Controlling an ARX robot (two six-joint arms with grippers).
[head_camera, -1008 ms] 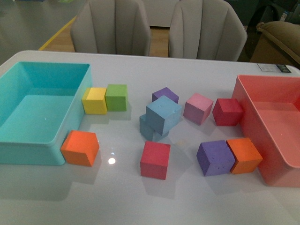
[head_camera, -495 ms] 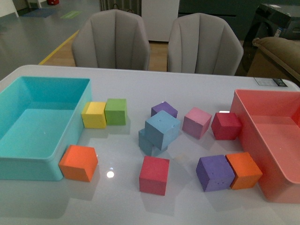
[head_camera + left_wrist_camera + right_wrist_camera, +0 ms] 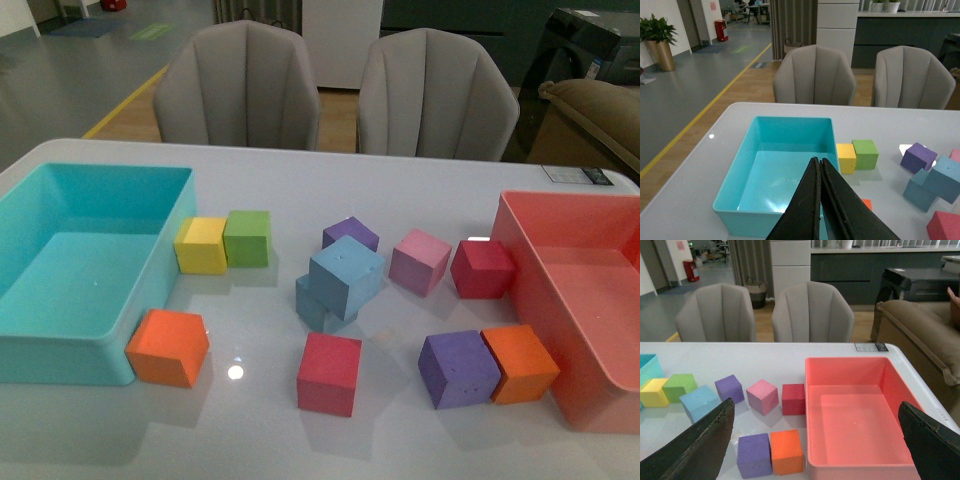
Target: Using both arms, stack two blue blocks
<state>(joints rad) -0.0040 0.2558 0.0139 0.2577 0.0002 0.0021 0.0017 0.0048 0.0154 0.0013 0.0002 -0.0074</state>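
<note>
— Where were the 2 blue blocks?

— Mid-bench, one tilted atop the other, beside a purple cube.

— The grippers?

— Left gripper was clenched on nothing; right gripper gaped wide, empty.

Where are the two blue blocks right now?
In the front view, the blue blocks sit mid-table, one resting on the other, just in front of a purple cube.
</note>
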